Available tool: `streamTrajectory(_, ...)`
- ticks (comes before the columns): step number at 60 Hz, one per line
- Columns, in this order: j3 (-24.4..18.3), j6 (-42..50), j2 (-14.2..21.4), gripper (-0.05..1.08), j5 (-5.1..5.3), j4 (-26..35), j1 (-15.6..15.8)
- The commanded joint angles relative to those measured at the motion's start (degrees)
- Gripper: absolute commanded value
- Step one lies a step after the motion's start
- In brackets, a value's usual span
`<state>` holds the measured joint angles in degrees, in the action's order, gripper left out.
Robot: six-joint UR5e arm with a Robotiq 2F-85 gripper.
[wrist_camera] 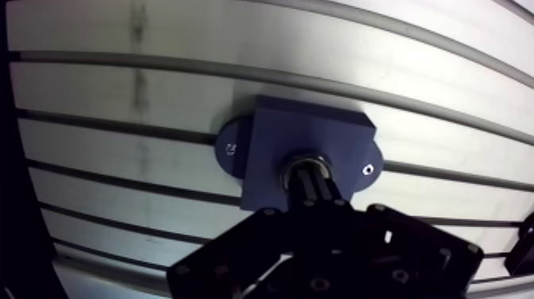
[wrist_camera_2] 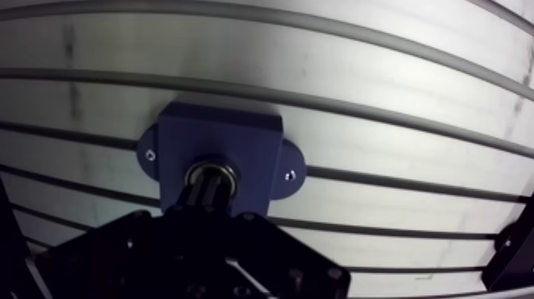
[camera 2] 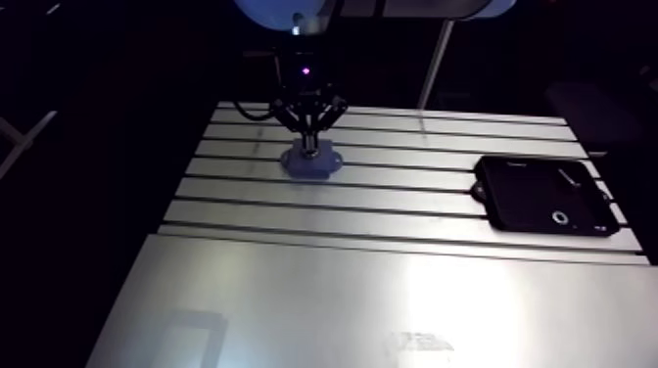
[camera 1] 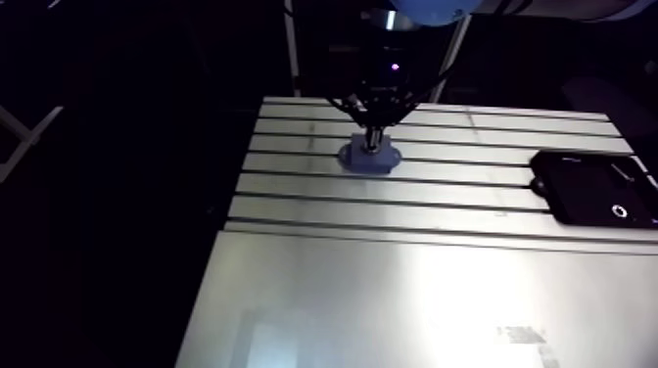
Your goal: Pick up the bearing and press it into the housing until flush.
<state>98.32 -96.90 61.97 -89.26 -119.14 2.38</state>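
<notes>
Hand (wrist_camera: pixel 312 184) pinched closed on nothing, tips atop the silver ring bearing (wrist_camera: pixel 308 161) in the dark-blue plastic housing (wrist_camera: pixel 296 131); an off-centre push could cock it, jamming proud.

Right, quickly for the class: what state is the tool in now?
Tool: closed, fingers together, tips down on the bearing in the housing, not clamped around it.

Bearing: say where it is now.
In the wrist view the bearing sits in the bore of the blue housing, directly under the gripper; the arm view puts the housing on the far slots of the table.
</notes>
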Motion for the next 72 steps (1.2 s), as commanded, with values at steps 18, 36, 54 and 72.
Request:
streamTrajectory(18, 0.2, -0.1, -0.1, 1.08, 0.01, -0.1, 0.0)
streamTrajectory(36, 0.2, -0.1, -0.1, 1.08, -0.08, -0.1, 0.0)
streamTrajectory(54, 0.3, -0.1, -0.1, 1.08, -0.08, -0.1, 0.0)
streamTrajectory(72, 0.4, -0.1, -0.1, 1.08, -0.08, -0.2, 0.0)
